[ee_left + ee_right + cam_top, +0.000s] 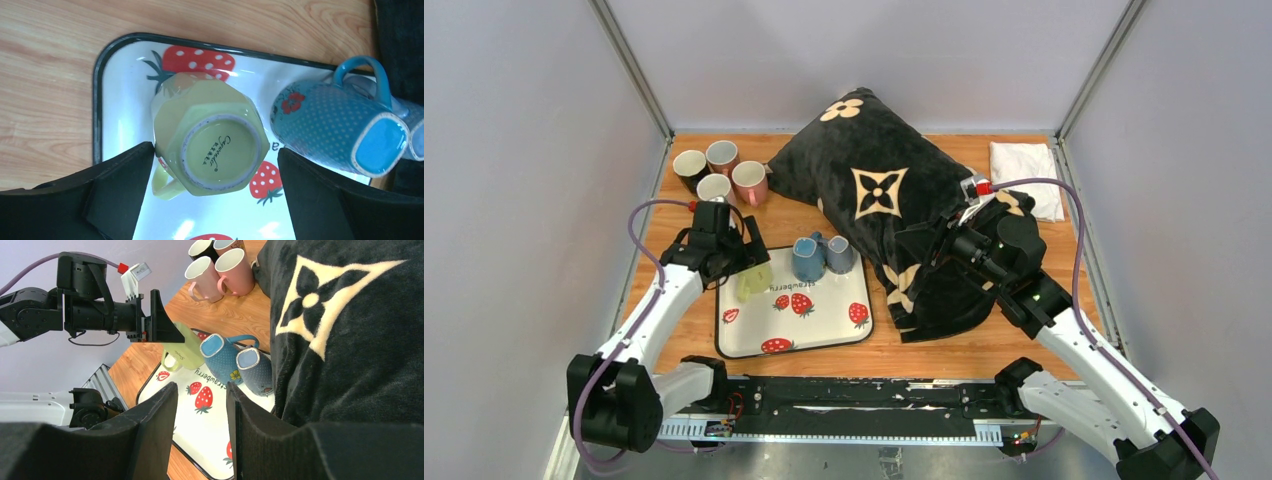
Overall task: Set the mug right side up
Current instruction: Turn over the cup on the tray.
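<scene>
The yellow-green mug [207, 145] is seen upside down on the strawberry tray [829, 330], at its far left corner. Its unglazed foot ring and printed base are turned straight up at the left wrist camera. Its handle [162, 184] is seen sticking out low on one side, just beside one black finger [120, 190].

The left gripper [215, 150] is held directly above the mug with its claw spread wide, one finger to each side of the eight-sided body. Nothing is pinched. A clear gap is seen on the side nearer the blue mugs, while contact on the handle side cannot be judged.

Just to the right on the tray, two blue mugs are found side by side, also bottom-up: a dotted one [330, 127] and a paler one [840, 254]. The paler one is set against the edge of the black pillow [874, 190].

On the right, the right gripper [201, 405] is held in the air above the pillow, its claw partly spread and nothing gripped between the fingers.

A cluster of four upright mugs [715, 186] is noted at the far left of the wooden table [924, 355]. A folded white cloth [1024, 175] is seen at the far right corner.
</scene>
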Robot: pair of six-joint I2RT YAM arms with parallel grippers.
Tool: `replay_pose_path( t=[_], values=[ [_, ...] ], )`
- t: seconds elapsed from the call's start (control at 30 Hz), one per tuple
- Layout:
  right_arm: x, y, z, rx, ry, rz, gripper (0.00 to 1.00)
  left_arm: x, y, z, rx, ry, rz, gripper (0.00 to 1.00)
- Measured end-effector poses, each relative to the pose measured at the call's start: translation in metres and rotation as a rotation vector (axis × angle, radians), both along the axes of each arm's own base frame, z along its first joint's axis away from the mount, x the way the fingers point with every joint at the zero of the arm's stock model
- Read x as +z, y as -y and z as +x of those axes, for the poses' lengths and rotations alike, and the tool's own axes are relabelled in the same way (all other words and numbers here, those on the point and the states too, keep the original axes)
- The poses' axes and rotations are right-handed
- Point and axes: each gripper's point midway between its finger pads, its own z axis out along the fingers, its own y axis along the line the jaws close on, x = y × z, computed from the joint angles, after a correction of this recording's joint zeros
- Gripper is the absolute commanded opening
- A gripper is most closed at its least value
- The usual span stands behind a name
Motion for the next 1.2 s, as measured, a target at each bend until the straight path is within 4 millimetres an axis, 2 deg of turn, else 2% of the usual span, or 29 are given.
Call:
replay_pose_path(
  t=[0.23,0.5,0.73,1.2],
  values=[
    [0.002,-0.001,-0.001,0.005,-0.001,0.009,0.45,-0.007,0.017,-0.009,-0.045,-0.019,-0.012,0.99],
    [0.001,-0.003,0.001,0.006,-0.008,0.019,0.45,-0.007,0.022,-0.015,-0.056,-0.011,-0.02,0.9],
    [-0.004,-0.006,0.003,0.012,-0.02,0.024,0.45,-0.016,0.025,-0.022,-0.067,-0.036,-0.028,0.8],
    [-0.005,-0.007,0.004,0.016,-0.025,0.026,0.45,-0.019,0.029,-0.022,-0.07,-0.041,-0.039,0.59]
  ],
)
